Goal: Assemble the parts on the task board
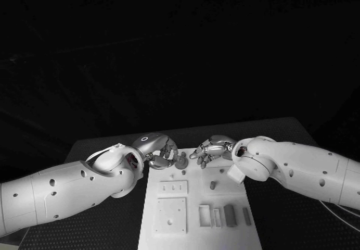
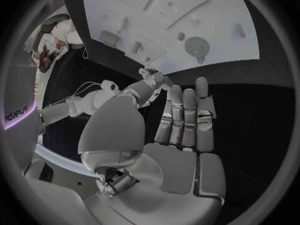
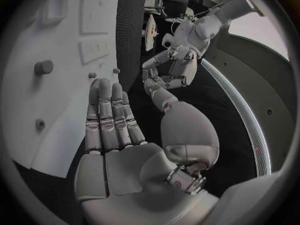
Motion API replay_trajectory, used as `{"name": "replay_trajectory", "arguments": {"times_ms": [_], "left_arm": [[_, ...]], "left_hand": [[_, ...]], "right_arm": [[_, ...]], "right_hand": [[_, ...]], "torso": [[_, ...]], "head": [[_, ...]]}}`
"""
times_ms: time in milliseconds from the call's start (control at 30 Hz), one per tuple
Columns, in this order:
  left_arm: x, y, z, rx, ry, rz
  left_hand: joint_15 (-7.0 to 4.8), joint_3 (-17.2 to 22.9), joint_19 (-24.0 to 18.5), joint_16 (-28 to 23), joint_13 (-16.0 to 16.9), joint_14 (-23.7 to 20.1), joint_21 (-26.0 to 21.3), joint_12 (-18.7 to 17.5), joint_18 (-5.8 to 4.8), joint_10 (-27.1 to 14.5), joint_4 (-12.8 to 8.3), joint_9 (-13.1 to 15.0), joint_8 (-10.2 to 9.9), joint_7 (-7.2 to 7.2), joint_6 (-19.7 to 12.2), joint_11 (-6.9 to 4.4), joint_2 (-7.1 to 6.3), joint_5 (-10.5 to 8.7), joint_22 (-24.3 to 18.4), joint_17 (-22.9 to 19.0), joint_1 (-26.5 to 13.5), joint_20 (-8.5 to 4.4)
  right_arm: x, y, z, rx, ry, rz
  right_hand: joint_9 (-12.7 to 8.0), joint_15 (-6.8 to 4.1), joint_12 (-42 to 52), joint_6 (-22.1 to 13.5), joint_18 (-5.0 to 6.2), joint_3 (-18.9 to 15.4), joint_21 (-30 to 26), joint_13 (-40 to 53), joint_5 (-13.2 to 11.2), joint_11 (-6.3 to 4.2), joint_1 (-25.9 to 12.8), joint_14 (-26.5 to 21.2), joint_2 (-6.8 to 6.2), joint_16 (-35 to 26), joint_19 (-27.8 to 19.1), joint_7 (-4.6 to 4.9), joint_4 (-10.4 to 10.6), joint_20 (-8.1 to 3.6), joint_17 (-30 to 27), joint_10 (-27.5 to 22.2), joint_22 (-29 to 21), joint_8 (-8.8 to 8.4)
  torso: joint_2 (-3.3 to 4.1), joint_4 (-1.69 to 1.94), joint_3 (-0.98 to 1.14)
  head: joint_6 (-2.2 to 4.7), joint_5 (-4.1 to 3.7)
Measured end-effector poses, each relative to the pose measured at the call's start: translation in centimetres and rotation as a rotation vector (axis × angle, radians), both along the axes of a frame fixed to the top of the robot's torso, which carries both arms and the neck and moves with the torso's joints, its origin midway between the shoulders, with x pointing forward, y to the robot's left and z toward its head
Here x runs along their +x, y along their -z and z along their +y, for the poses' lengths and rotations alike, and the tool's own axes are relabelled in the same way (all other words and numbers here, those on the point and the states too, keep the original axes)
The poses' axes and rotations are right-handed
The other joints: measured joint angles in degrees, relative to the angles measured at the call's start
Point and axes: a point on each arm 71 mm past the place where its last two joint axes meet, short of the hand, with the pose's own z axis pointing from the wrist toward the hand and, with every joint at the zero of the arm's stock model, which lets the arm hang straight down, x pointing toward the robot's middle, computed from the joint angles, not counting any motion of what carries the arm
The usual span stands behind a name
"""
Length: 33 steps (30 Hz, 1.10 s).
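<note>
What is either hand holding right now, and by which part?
Nothing. The left hand and the right hand both show bare palms with fingers straight, over the far end of the task board.

A robotics lab or test cell: a black table (image 1: 105, 148) carrying a white task board (image 1: 196, 229) against dark surroundings.

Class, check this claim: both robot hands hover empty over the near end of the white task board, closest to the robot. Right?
Wrong in one respect: the head view shows the left robot hand and right robot hand at the task board's far end, not near. Both are empty.
</note>
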Motion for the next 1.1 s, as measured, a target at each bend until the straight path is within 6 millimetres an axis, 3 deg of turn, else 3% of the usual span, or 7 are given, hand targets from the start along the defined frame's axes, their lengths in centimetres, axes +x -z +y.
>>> {"name": "replay_trajectory", "arguments": {"times_ms": [267,500,1100], "left_arm": [[-0.1,0.0,-0.1,-0.003,0.002,0.000],[-0.2,-0.1,-0.4,-0.006,0.008,0.001],[-0.4,-0.2,-1.1,-0.013,0.023,0.001]], "left_hand": [[0.00,0.00,0.00,0.00,-0.05,0.00,0.00,0.00,0.00,0.00,0.00,-0.04,0.09,-0.02,-0.03,0.01,-0.08,-0.01,0.00,0.00,-0.07,0.00],[0.00,0.15,0.21,0.00,-0.10,0.00,0.00,0.00,-0.10,0.29,0.15,-0.10,0.09,0.14,0.14,-0.11,-0.23,-0.21,0.04,-0.05,-0.22,-0.21],[-0.21,0.15,0.20,0.00,-0.17,0.21,0.00,0.00,-0.36,0.30,0.15,-0.10,0.26,-0.04,0.31,-0.09,-0.27,-0.22,0.03,-0.05,0.18,-0.21]], "right_arm": [[-0.6,0.7,0.9,0.041,0.003,0.076],[-1.0,0.9,1.6,0.122,0.008,0.149],[-0.9,1.1,2.9,0.176,0.009,0.182]], "right_hand": [[-0.26,0.00,0.00,-0.53,0.00,-0.40,0.00,0.10,0.00,0.00,-0.91,0.00,-0.92,0.00,0.00,0.49,0.40,0.00,0.49,0.00,0.06,-0.29],[-0.51,0.64,0.00,-0.92,0.03,-0.45,-0.79,0.23,0.00,0.65,-1.62,-0.65,-1.62,-1.16,-0.56,0.66,1.46,0.55,1.09,-0.83,0.15,-0.66],[-0.65,0.61,0.00,-1.27,0.02,-0.32,-1.00,0.36,0.00,0.72,-1.85,-1.05,-1.41,-1.37,-0.85,0.82,1.91,0.43,1.54,-1.16,0.35,-0.66]], "torso": [[0.06,-0.01,0.00],[0.06,0.02,0.14],[0.00,-0.02,0.22]], "head": [[0.30,-0.05],[-0.09,0.04],[-0.36,0.12]]}}
